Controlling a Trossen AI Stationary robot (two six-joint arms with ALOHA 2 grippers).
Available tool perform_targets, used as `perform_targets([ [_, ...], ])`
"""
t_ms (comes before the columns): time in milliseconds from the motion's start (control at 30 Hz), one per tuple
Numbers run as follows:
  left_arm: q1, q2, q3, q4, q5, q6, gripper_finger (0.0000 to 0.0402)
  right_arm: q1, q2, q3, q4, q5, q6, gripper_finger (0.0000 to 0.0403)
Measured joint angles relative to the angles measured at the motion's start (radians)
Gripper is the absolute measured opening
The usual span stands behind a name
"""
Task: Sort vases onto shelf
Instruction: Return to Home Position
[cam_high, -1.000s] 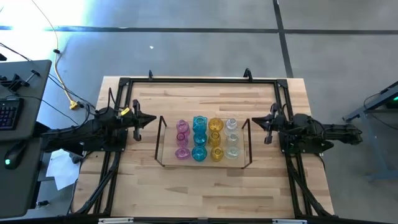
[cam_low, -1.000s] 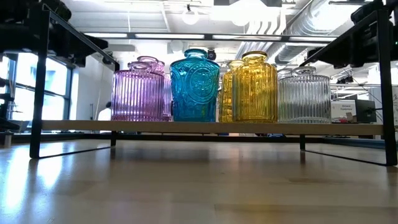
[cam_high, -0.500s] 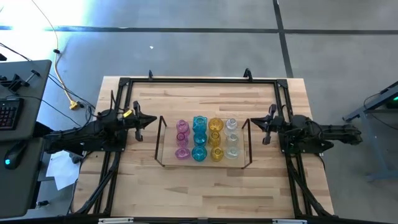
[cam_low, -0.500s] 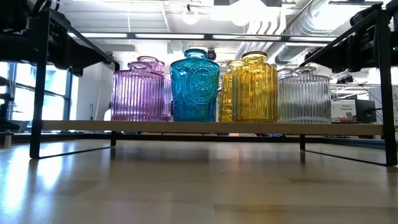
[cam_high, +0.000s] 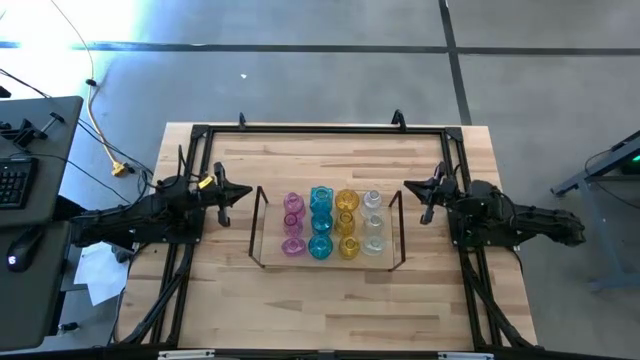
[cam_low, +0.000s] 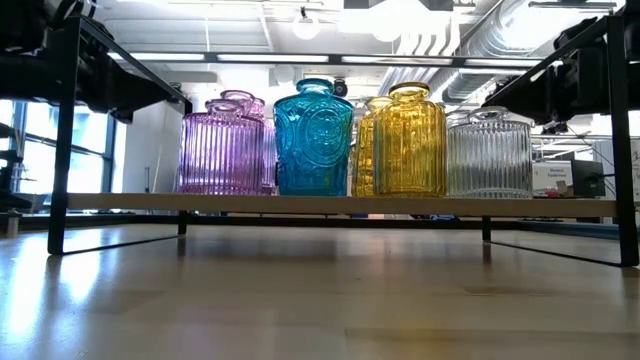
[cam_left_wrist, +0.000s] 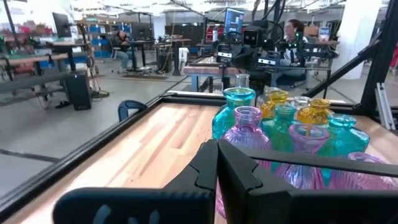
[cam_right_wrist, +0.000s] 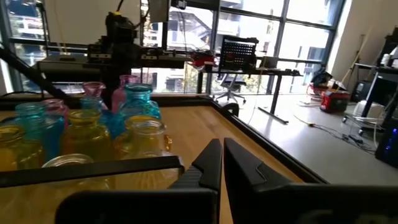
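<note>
Vases (cam_high: 332, 224) unmoved, all in four colour rows on the shelf (cam_high: 262, 243) mid-table (cam_high: 330, 300); only the end effectors have shifted slightly, the right one beside the shelf's end, the left one opposite, both closed, empty: sorting looks finished.

Left hand (cam_left_wrist: 216, 149), right hand (cam_right_wrist: 222, 149), both closed.

An open lab workspace: beyond the table (cam_high: 330, 290), desks (cam_left_wrist: 43, 59) are carrying monitors (cam_left_wrist: 234, 17) and exposed ducts (cam_low: 500, 40) are running above it.
</note>
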Motion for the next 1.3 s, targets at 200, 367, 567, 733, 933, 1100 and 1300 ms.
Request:
perform_targets([
  [200, 0.000, 0.013, 0.000, -0.002, -0.002, -0.036, 0.0000, -0.040, 0.002, 0.000, 0.000, -0.003, -0.005, 0.0000],
  [367, 0.000, 0.033, 0.000, -0.002, -0.007, -0.051, 0.0000, -0.055, 0.002, 0.000, 0.000, -0.003, 0.018, 0.0000],
  [567, 0.001, 0.070, 0.000, -0.002, -0.063, -0.112, 0.0000, -0.057, 0.002, -0.001, 0.000, -0.011, 0.036, 0.0000],
  [733, 0.001, 0.094, 0.000, -0.002, -0.059, -0.043, 0.0000, -0.057, 0.002, -0.001, 0.000, -0.011, 0.006, 0.0000],
  [933, 0.001, 0.100, 0.000, -0.001, -0.059, -0.038, 0.0000, -0.059, 0.002, -0.001, 0.002, 0.009, -0.015, 0.0000],
  [1100, 0.001, 0.100, 0.000, -0.001, -0.059, -0.039, 0.0000, -0.059, 0.003, -0.001, 0.003, 0.013, -0.076, 0.0000],
  [1300, 0.001, 0.100, 0.001, 0.011, -0.059, -0.117, 0.0000, -0.059, 0.002, -0.001, 0.003, 0.013, -0.079, 0.0000],
])
